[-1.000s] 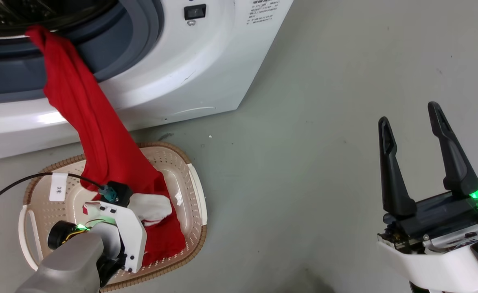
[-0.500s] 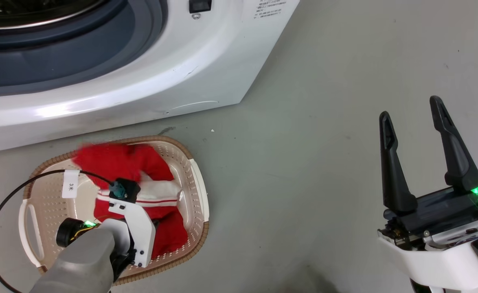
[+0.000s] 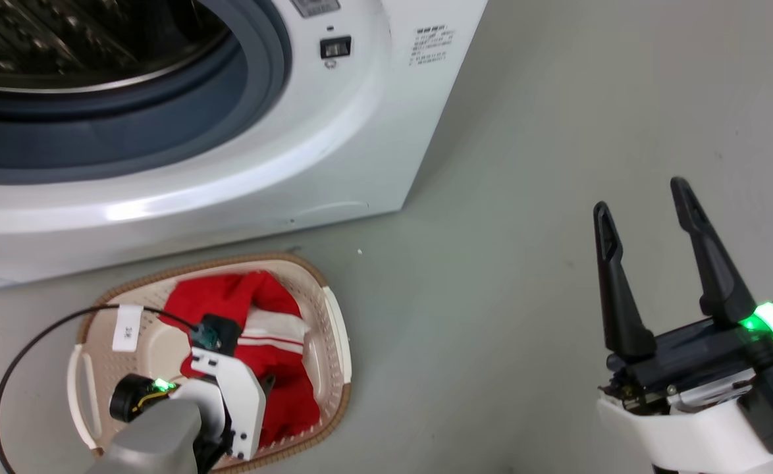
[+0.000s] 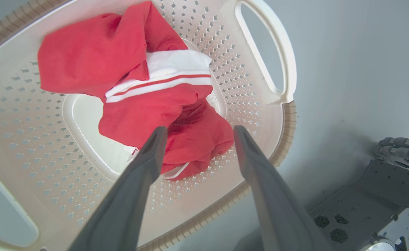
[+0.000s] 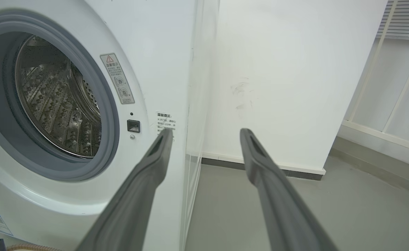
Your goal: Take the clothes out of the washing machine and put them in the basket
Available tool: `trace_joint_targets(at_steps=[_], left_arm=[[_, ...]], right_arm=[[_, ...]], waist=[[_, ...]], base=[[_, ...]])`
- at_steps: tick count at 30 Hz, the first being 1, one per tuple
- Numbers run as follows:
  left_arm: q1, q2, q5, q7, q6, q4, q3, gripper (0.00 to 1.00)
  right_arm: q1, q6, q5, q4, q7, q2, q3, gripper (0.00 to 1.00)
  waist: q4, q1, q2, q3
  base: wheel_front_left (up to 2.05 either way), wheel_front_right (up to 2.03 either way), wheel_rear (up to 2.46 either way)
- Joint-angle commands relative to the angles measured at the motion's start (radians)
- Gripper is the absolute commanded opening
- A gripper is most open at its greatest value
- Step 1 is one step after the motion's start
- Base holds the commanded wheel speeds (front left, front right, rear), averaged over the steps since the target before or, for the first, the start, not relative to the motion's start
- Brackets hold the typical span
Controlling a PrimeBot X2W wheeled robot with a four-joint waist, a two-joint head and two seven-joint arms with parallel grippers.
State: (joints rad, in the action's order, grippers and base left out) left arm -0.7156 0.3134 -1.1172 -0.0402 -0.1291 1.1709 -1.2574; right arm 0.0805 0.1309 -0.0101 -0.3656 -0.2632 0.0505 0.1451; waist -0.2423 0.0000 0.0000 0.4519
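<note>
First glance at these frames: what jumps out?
The bright red clothes heaped in the cream basket on the floor at lower left, with the open left pincer just above them. Behind stands the white washing machine, its front opening uncovered; the right pincer hangs open at lower right.

Bare laundry corner, white washing machine (image 5: 155,52), smooth grey floor (image 3: 558,131), plain white wall (image 5: 277,69)
</note>
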Motion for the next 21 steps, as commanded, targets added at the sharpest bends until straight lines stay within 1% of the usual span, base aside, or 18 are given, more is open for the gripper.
trace_joint_targets(at_steps=[1, 4, 5, 10, 14, 17, 19, 20, 21], left_arm=[[0.025, -0.005, 0.014, -0.028, 0.000, 0.002, -0.006, 1.00], [0.045, -0.012, 0.023, -0.045, 0.000, 0.006, -0.009, 1.00], [0.057, -0.019, 0.033, -0.073, 0.000, 0.013, -0.010, 1.00], [0.087, -0.037, 0.050, -0.151, 0.000, 0.033, -0.012, 1.00], [0.106, -0.055, 0.060, -0.208, 0.017, 0.035, 0.001, 1.00], [0.095, -0.051, 0.081, -0.225, 0.060, -0.006, 0.039, 1.00], [0.083, -0.026, 0.127, -0.226, 0.112, -0.089, 0.101, 1.00], [0.083, -0.026, 0.127, -0.226, 0.112, -0.089, 0.101, 1.00], [0.098, -0.012, 0.158, -0.226, 0.139, -0.139, 0.134, 1.00]], right_arm=[[-0.016, 0.000, 0.000, 0.007, -0.002, -0.001, 0.004, 1.00], [-0.029, 0.000, -0.001, 0.015, -0.002, 0.000, 0.009, 1.00], [-0.044, 0.000, -0.003, 0.020, -0.002, 0.000, 0.013, 1.00], [-0.074, 0.000, -0.008, 0.032, -0.002, 0.000, 0.018, 1.00], [-0.106, 0.000, -0.015, 0.038, -0.002, 0.000, 0.018, 1.00], [-0.128, 0.000, -0.018, 0.045, -0.002, 0.000, 0.010, 1.00], [-0.139, 0.000, -0.021, 0.047, -0.002, -0.001, 0.004, 1.00], [-0.139, 0.000, -0.021, 0.047, -0.002, -0.001, 0.004, 1.00], [-0.147, 0.000, -0.023, 0.048, -0.002, 0.000, 0.000, 1.00]], waist=[[0.014, 0.0000, 0.0000, -0.055], [0.020, 0.0000, 0.0000, -0.088], [0.026, 0.0000, 0.0000, -0.120], [0.042, 0.0000, 0.0000, -0.191], [0.056, 0.0000, 0.0000, -0.243], [0.069, 0.0000, 0.0000, -0.282], [0.079, 0.0000, 0.0000, -0.298], [0.079, 0.0000, 0.0000, -0.298], [0.086, 0.0000, 0.0000, -0.308]], base=[[0.00, 0.00, 0.00], [0.00, 0.00, 0.00], [0.00, 0.00, 0.00], [0.00, 0.00, 0.00], [0.00, 0.00, 0.00], [0.00, 0.00, 0.00], [0.00, 0.00, 0.00], [0.00, 0.00, 0.00], [0.00, 0.00, 0.00]])
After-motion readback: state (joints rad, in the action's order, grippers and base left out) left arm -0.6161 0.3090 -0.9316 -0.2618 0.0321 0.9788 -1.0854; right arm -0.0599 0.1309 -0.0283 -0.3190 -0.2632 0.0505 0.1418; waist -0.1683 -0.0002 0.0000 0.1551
